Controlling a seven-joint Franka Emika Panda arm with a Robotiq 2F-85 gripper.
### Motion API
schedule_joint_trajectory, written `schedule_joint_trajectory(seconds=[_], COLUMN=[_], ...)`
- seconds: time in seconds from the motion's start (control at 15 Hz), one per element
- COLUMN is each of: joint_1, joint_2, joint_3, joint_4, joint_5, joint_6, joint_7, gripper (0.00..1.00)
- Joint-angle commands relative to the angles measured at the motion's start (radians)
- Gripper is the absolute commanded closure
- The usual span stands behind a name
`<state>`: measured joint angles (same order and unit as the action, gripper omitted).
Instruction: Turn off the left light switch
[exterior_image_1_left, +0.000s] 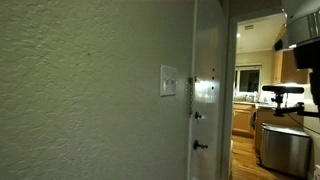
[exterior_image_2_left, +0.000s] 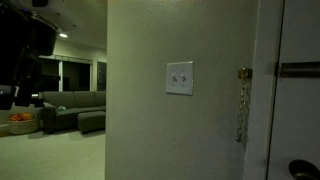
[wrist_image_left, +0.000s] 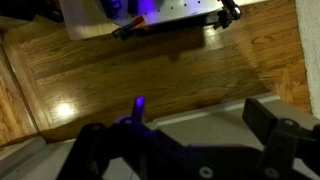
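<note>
A white double light switch plate (exterior_image_2_left: 179, 77) sits on the textured wall and shows in both exterior views; in the side-on one it is a narrow plate (exterior_image_1_left: 168, 82). Its left toggle (exterior_image_2_left: 173, 77) and right toggle (exterior_image_2_left: 185, 77) are too small to tell their positions. My gripper (wrist_image_left: 205, 125) is open and empty, with its fingers spread wide in the wrist view. It faces a wood floor (wrist_image_left: 150, 65), and the switch is out of that view. The arm is a dark shape far from the switch (exterior_image_1_left: 300, 40), also seen at the edge of an exterior view (exterior_image_2_left: 25, 40).
A white door (exterior_image_1_left: 208, 100) with a chain and handle stands next to the wall; its frame (exterior_image_2_left: 265, 100) is right of the switch. Beyond are a kitchen with a steel bin (exterior_image_1_left: 285, 150) and a living room with a sofa (exterior_image_2_left: 70, 105).
</note>
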<state>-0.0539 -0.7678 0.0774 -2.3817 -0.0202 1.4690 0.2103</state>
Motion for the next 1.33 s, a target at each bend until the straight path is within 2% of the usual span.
schedule_joint_trajectory(seconds=[0.0,0.87,1.27], joint_1=[0.004,0.004,0.006], joint_2=[0.001,0.001,0.073], joint_3=[-0.003,-0.003,-0.005], joint_4=[0.002,0.002,0.010], joint_5=[-0.002,-0.002,0.003], joint_6=[-0.002,-0.002,0.072], joint_7=[0.002,0.002,0.000], gripper=[0.00,0.00,0.00])
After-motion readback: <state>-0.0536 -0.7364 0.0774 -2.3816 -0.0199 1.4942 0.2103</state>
